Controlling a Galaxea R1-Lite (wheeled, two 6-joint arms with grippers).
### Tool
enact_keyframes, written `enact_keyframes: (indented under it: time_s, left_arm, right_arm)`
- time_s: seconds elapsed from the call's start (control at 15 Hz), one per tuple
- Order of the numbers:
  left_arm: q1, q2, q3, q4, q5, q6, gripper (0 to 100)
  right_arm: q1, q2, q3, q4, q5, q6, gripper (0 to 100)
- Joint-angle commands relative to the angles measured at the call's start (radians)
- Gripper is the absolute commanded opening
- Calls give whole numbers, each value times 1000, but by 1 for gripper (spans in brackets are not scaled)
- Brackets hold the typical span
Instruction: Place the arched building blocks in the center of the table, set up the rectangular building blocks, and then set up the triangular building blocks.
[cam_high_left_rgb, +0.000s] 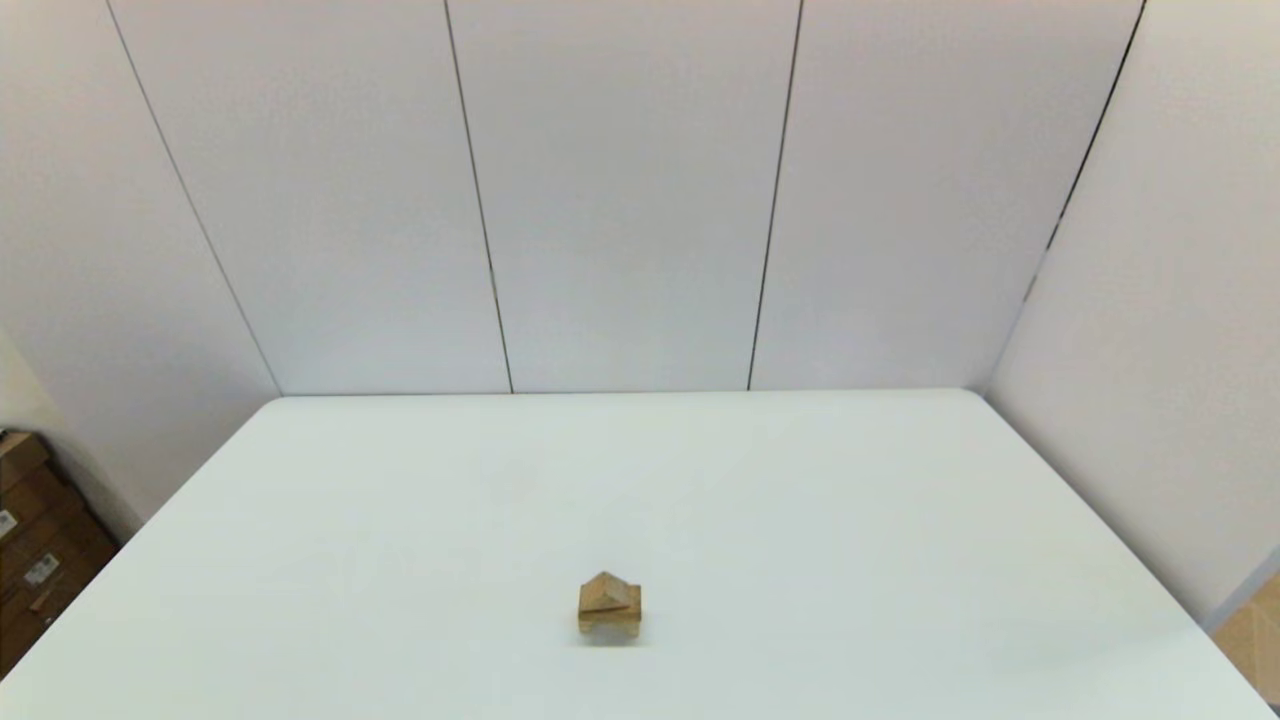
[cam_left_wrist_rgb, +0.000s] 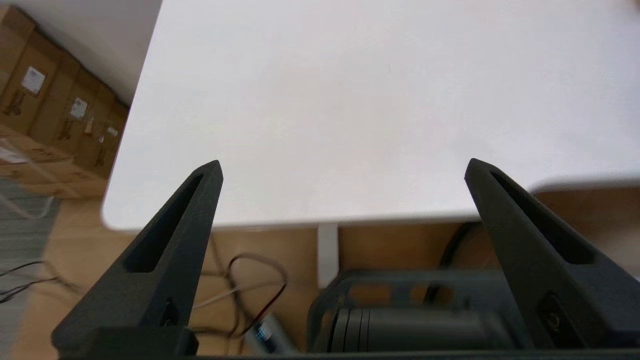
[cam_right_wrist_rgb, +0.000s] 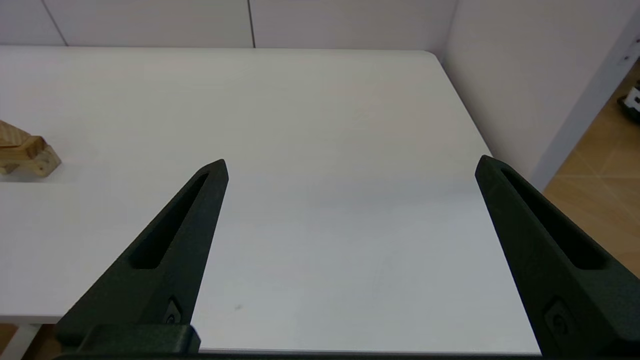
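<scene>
while both pincers (cam_left_wrist_rgb: 342, 167) (cam_right_wrist_rgb: 350, 165) gape wide — triangular block (cam_high_left_rgb: 608, 592) tops stack, table (cam_high_left_rgb: 400, 520) centre.

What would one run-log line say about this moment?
stack: triangular block on rectangular block on arched block | left gripper: open, moving | right gripper: open, parked

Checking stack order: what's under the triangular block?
The triangular block sits on the rectangular slab, which rests on the arched block. The contact faces between them are covered. Both grippers are open and clear of the stack.
</scene>
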Motion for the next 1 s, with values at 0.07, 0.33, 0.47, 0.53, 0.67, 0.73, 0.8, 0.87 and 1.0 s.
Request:
enact_keyframes:
  time_s: [0.07, 0.33, 0.47, 0.53, 0.67, 0.73, 0.8, 0.87, 1.0]
  left_arm:
    - [-1, 0, 65, -161, -3, -43, 100]
    - [1, -4, 152, -320, -48, -36, 100]
    - [1, -40, 171, -353, -51, -25, 100]
    - [1, -50, 181, -377, -54, -6, 100]
    - [1, -68, 210, -431, -59, 0, 100]
    - [1, -74, 210, -431, -68, -3, 100]
    - [1, -86, 212, -431, -82, -5, 100]
    - [1, -106, 214, -429, -98, -5, 100]
    - [2, -137, 243, -435, -140, 1, 100]
  right_arm:
    - [0, -2, 0, 1, 0, -1, 100]
    - [0, -2, 0, 1, 0, -1, 100]
    - [0, -2, 0, 1, 0, -1, 100]
    - [0, -2, 0, 1, 0, -1, 100]
    - [0, -2, 0, 1, 0, -1, 100]
    - [0, -2, 0, 1, 0, -1, 100]
    - [0, -2, 0, -1, 0, -1, 100]
    - [0, -2, 0, -1, 0, -1, 100]
    - [0, -2, 0, -1, 0, -1, 100]
